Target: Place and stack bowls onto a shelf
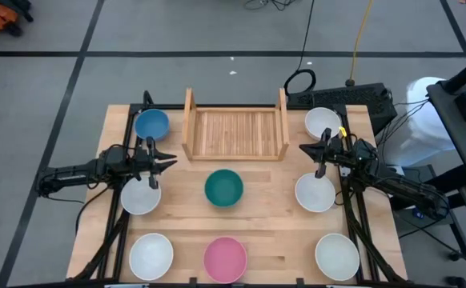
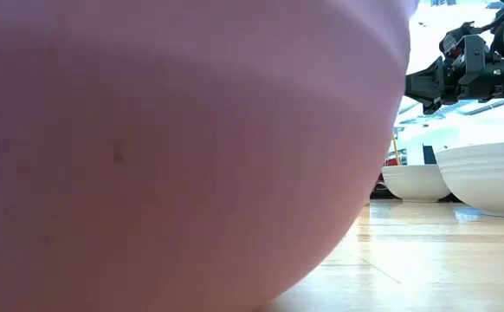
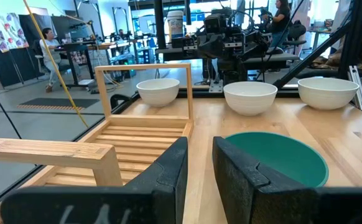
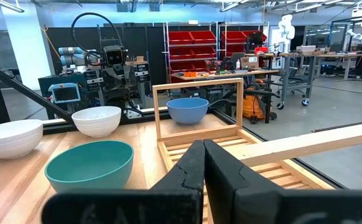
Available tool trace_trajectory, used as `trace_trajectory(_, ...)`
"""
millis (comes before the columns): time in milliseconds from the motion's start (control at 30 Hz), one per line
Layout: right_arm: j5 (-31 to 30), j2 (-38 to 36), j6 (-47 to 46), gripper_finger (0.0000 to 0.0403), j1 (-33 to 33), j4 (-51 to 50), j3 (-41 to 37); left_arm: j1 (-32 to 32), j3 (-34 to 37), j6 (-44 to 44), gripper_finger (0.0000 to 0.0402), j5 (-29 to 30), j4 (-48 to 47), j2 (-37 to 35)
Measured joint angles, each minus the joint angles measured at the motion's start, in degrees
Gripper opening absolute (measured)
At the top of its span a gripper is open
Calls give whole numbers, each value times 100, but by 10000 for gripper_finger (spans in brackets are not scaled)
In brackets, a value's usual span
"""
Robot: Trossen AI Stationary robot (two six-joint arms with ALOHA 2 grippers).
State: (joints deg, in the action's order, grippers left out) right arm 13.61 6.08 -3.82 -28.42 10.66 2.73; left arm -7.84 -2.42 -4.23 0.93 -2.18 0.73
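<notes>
Eight bowls are showing in the overhead view, all sitting on the table [image 1: 265, 204] around the shelf [image 1: 235, 132], which is holding nothing, so every placement is waiting to be done. A blue bowl [image 1: 151, 124] is lying just left of the rack, the teal bowl [image 1: 223, 188] in front of it, the pink bowl [image 1: 225, 258] nearest the front edge, and white ones are ringing both sides. The left gripper [image 1: 169, 161] is hovering with fingers slightly parted, gripping nothing; the right gripper [image 1: 305, 147] is pinched closed, also carrying nothing
</notes>
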Motion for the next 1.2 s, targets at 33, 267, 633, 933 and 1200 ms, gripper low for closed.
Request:
trace_trajectory(33,0,-2,0,0,2,0,0,0,0,-1,81,0,1,1)
trace_trajectory(267,0,-2,0,0,1,0,2,0,0,0,81,0,0,1)
trace_trajectory(633,0,-2,0,0,1,1,0,-1,1,-2,81,0,-1,0)
trace_trajectory(933,0,-1,-1,0,1,1,1,-1,0,9,81,0,67,2)
trace_trajectory(1200,0,-1,-1,0,0,24,1,-1,-1,831,81,7,236,0)
